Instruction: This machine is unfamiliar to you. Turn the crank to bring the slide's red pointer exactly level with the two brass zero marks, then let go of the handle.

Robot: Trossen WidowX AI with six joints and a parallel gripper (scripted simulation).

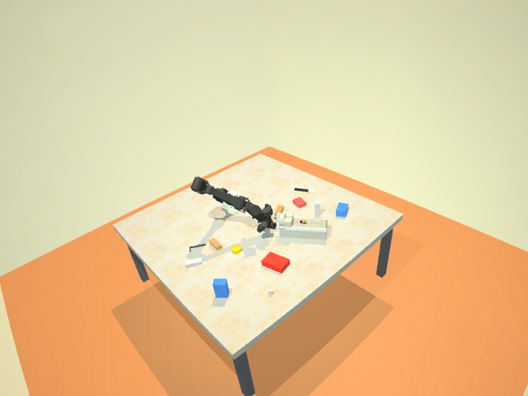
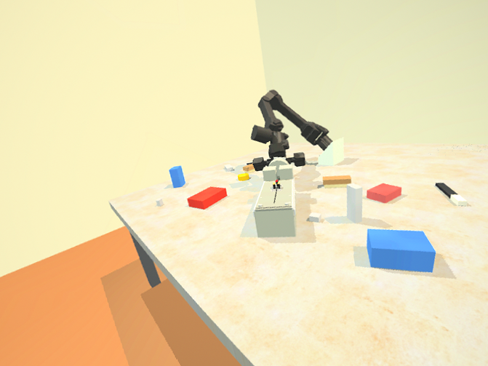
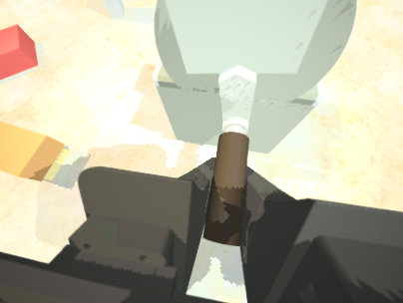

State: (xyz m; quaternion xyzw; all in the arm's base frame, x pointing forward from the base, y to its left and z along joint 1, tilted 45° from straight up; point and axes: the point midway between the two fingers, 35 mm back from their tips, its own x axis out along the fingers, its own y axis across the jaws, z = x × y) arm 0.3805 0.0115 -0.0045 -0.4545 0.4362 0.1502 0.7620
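Between the hand's [image 1: 272, 222] [image 3: 225, 199] closed fingers sits the crank's upright-looking, brown, cylindrical handle [image 3: 231, 169].

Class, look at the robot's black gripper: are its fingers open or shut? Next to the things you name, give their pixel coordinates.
The gripper [image 1: 270, 226] [image 3: 224, 164] is shut on the brown cylindrical handle [image 3: 230, 174]; the wrist view shows fingers on both sides.

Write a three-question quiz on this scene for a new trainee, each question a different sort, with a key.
1. True or false: the pincer is shut on the brown handle.

2. Multiple choice: in the exterior view, which thing is nearest the camera?
a) the yellow disc
b) the blue block on its side, right of the machine
c) the bright red block left of the machine

3. Fill in the blank: the slide's pointer is coloured ____.

Key: 1 true; 2 b; 3 red
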